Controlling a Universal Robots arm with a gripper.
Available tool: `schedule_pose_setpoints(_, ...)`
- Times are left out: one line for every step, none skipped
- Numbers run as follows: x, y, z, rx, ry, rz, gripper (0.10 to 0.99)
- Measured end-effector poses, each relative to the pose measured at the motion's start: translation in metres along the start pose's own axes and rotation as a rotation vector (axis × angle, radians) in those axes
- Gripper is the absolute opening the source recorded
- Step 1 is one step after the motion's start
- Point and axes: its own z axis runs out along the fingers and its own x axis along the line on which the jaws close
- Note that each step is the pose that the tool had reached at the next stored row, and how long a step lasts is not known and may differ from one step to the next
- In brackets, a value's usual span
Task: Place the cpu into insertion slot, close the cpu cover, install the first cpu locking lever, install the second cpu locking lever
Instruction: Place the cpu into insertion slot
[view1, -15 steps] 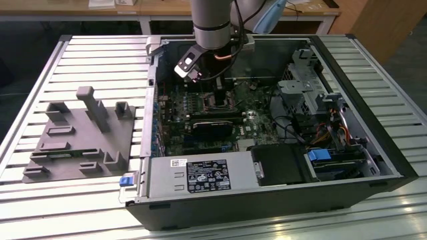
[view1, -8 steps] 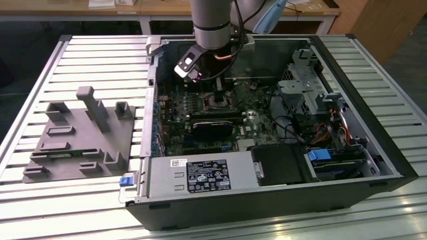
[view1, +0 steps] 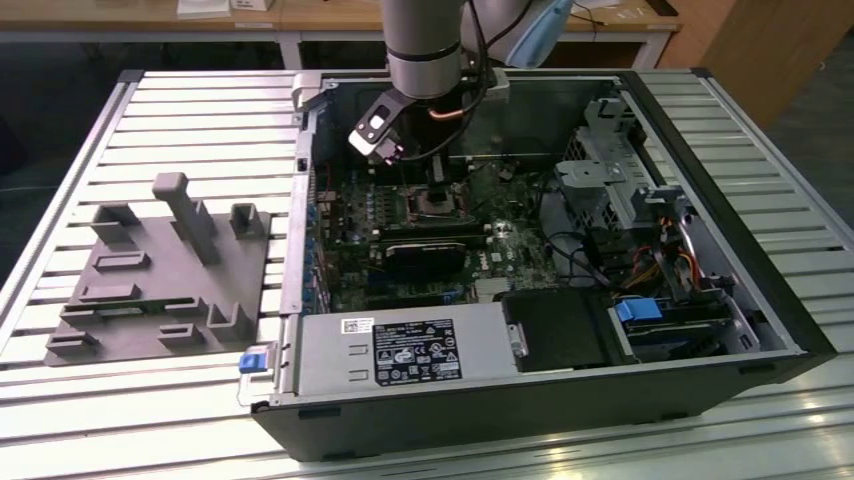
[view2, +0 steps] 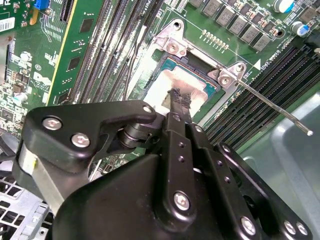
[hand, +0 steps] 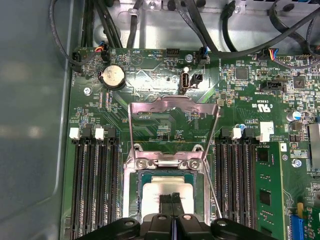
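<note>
Silver-grey arm upright over the open case, wrist dipped inside. Ends in a black gripper, fingers pressed together, pinching nothing, just over the cpu. Counted: one cover, one cpu, two thin levers. Lies flat in the slot on the green board, square, top a pale dull metal; cover tilted open beside it.

Exterior view overlooks from afar; both wrist views closely share the insertion slot.
</note>
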Motion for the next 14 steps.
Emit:
schedule_pose_setpoints(0.0, 0.0, 0.0, 0.0, 0.0, 0.0, 0.102)
schedule_pose_setpoints(-0.0001, 0.0001, 0.0, 0.0, 0.0004, 0.0, 0.102)
schedule_pose_setpoints(-0.0001, 0.0008, 0.0002, 0.005, 0.001, 0.0, 0.102)
schedule_pose_setpoints(-0.0003, 0.0017, 0.0003, 0.011, 0.001, 0.0, 0.102)
schedule_pose_setpoints(-0.0006, 0.0027, 0.0005, 0.019, 0.001, -0.001, 0.102)
schedule_pose_setpoints(-0.0007, 0.0037, 0.0006, 0.028, 0.0011, -0.001, 0.102)
schedule_pose_setpoints(-0.0009, 0.0046, 0.0008, 0.038, 0.0012, -0.001, 0.102)
schedule_pose_setpoints(-0.001, 0.0057, 0.001, 0.048, 0.0011, -0.002, 0.102)
schedule_pose_setpoints(-0.0011, 0.0067, 0.0012, 0.058, 0.001, -0.002, 0.102)
schedule_pose_setpoints(-0.0013, 0.0077, 0.0013, 0.067, 0.0009, -0.002, 0.102)
schedule_pose_setpoints(-0.0014, 0.0088, 0.0015, 0.076, 0.0009, -0.003, 0.102)
schedule_pose_setpoints(-0.0016, 0.01, 0.0017, 0.085, 0.0008, -0.003, 0.102)
schedule_pose_setpoints(-0.0018, 0.0112, 0.0019, 0.091, 0.0008, -0.003, 0.102)
schedule_pose_setpoints(-0.0019, 0.0124, 0.0021, 0.097, 0.0007, -0.003, 0.102)
